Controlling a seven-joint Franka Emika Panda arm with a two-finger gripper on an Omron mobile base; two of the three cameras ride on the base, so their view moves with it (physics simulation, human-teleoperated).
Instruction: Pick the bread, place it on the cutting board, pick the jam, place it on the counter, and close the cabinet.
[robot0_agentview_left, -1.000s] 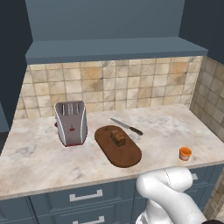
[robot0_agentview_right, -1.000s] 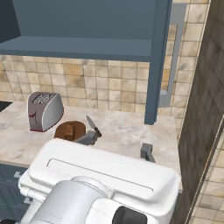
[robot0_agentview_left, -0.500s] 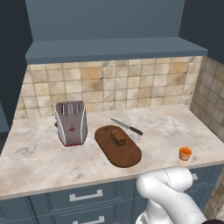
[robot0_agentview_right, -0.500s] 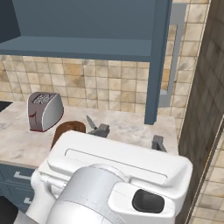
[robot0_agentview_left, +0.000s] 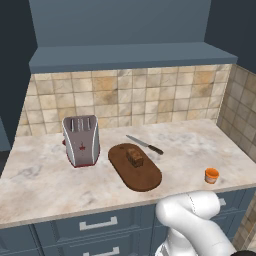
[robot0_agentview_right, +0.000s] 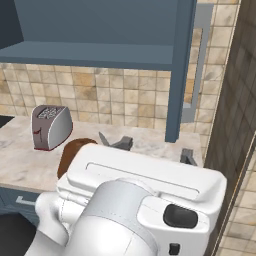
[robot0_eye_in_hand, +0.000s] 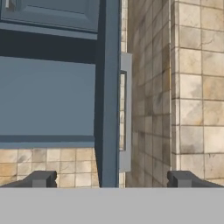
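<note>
The bread (robot0_agentview_left: 134, 157) lies on the dark oval cutting board (robot0_agentview_left: 135, 167) on the beige counter (robot0_agentview_left: 45, 185). The orange jam (robot0_agentview_left: 212, 175) stands on the counter near its front right edge. The cabinet (robot0_agentview_left: 120, 30) hangs above; its right door (robot0_agentview_right: 180, 70) stands open, edge-on to me, with a silver handle (robot0_agentview_right: 198, 65). My gripper (robot0_agentview_right: 154, 150) is open and empty, raised over the counter's right part, below and in front of that door. In the hand view the door edge (robot0_eye_in_hand: 111, 87) and its handle (robot0_eye_in_hand: 125, 109) sit between my fingertips (robot0_eye_in_hand: 41, 178), farther off.
A silver toaster (robot0_agentview_left: 80, 140) stands left of the board and a knife (robot0_agentview_left: 145, 145) lies behind it. A tiled side wall (robot0_eye_in_hand: 197, 87) closes the right end just beyond the open door. Drawers (robot0_agentview_left: 95, 225) run below the counter edge.
In the right base view my hand has risen and shifted right toward the open door, fingers staying spread. The bread, the jam and the board have not moved.
</note>
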